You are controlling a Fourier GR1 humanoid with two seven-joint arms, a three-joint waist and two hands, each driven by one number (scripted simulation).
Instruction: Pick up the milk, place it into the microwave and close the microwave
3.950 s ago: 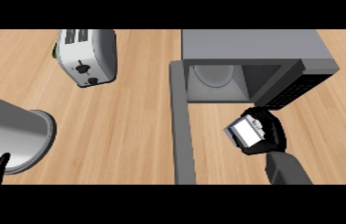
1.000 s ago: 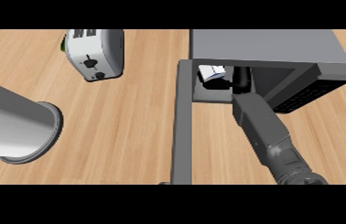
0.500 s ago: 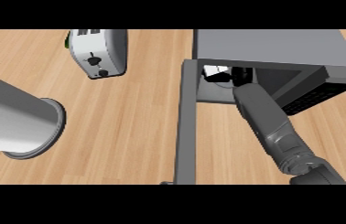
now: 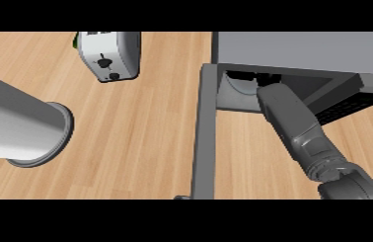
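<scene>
Milk isn't clearly visible: judging from the arm's position it's inside the microwave (image 4: 291, 48), at the tip of the right robot hand (image 4: 264, 78) and hidden by the cavity's upper edge and the wrist, so I can't confirm if it's set down. The right forearm (image 4: 287, 115) runs diagonally from the lower right corner into the open cavity, which is prob. why the elbow sits so far to the side: it clears the door and goes in roughly straight. Only a dark patch of the robot hand shows under the cavity's top edge, so can't tell whether it's clenched on the milk or has released it. The door (image 4: 205, 132) is swung fully open, just left of the forearm and reaching toward the robot, leaving the opening free for the arm. It also means the arm must come out before the door can swing. My read: the placing step is at or near its end, w/ let-go, pull-out and closing the door left to do. Well left of the robot hand, a toaster (image 4: 109, 53) sits on the wooden counter (image 4: 138, 137), out of the way. A large silver cylinder stands at the left edge, the left arm out of view.
</scene>
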